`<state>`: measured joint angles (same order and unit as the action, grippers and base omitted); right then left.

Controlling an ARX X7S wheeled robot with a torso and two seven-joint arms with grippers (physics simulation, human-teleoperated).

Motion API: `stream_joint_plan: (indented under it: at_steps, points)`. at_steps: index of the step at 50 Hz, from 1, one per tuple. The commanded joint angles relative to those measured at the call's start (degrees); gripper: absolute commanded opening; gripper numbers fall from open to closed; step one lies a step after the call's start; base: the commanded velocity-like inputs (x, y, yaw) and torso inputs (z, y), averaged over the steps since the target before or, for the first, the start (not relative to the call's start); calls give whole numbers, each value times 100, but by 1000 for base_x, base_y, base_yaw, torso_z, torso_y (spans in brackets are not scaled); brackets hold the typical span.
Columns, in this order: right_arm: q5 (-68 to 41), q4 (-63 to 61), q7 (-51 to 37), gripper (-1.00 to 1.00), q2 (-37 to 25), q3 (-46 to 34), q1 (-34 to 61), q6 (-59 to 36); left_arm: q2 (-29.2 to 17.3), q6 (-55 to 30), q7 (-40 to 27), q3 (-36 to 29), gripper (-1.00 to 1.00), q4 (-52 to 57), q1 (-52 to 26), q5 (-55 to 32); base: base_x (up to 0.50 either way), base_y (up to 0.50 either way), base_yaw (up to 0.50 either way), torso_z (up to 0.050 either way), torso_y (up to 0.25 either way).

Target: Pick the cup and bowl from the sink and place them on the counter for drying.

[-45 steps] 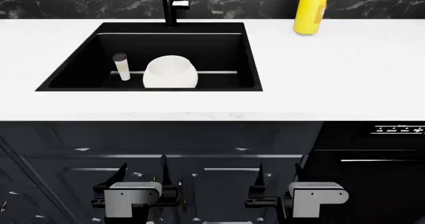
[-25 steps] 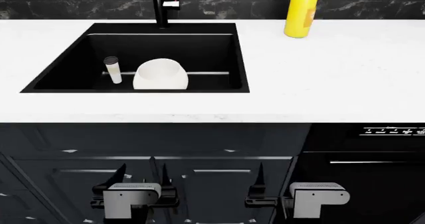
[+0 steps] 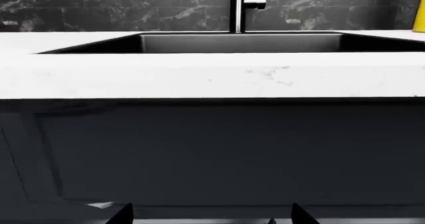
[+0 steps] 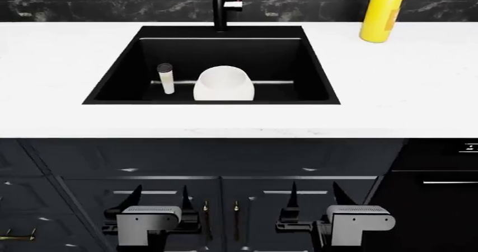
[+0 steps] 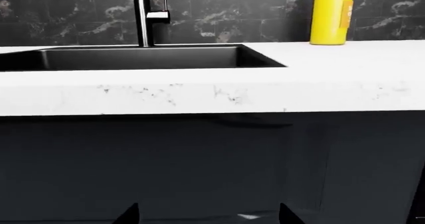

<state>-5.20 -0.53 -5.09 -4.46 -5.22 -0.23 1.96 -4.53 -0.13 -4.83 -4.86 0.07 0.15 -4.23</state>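
Note:
The black sink [image 4: 293,56] is sunk into the white counter [image 4: 418,89]. Inside it the small cream cup [image 4: 165,78] with a dark rim stands upright, left of the large white bowl [image 4: 223,84]. Both rest near the basin's front wall. My left gripper [image 4: 160,198] and right gripper [image 4: 317,197] hang low in front of the navy cabinets, well below the counter edge, both open and holding nothing. In the left wrist view the gripper [image 3: 211,215] faces the cabinet front, with the sink [image 3: 239,43] above. The right gripper [image 5: 209,214] faces it likewise. Cup and bowl are hidden in both wrist views.
A black and chrome faucet [image 4: 219,5] rises behind the basin. A yellow bottle [image 4: 381,14] with a grey cap stands on the counter at the back right, also seen as the bottle [image 5: 332,14]. Navy cabinet doors [image 4: 224,157] with brass handles [image 4: 205,213] sit directly ahead of both grippers.
The sink, cup, bowl and bottle have slid right in the head view, after first sliding left. Both grippers keep their place in the view and stay open.

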Motion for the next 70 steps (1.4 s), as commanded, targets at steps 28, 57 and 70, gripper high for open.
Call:
stream_joint_plan:
  at_steps: [28, 57, 70]
  points:
    - [-52, 32, -382, 100, -236, -301, 50, -31, -284, 285, -213, -241, 100, 38, 89, -210, 0, 109, 0, 23, 0]
    - [-130, 25, -537, 100, -359, -460, 66, -40, -430, 336, -300, -364, 100, 47, 121, -310, 0, 0, 0, 50, 0]
    - [501, 24, 281, 100, 365, 413, 1, -121, 325, 43, 448, 351, 100, 69, 68, 497, 0, 0, 0, 9, 0]
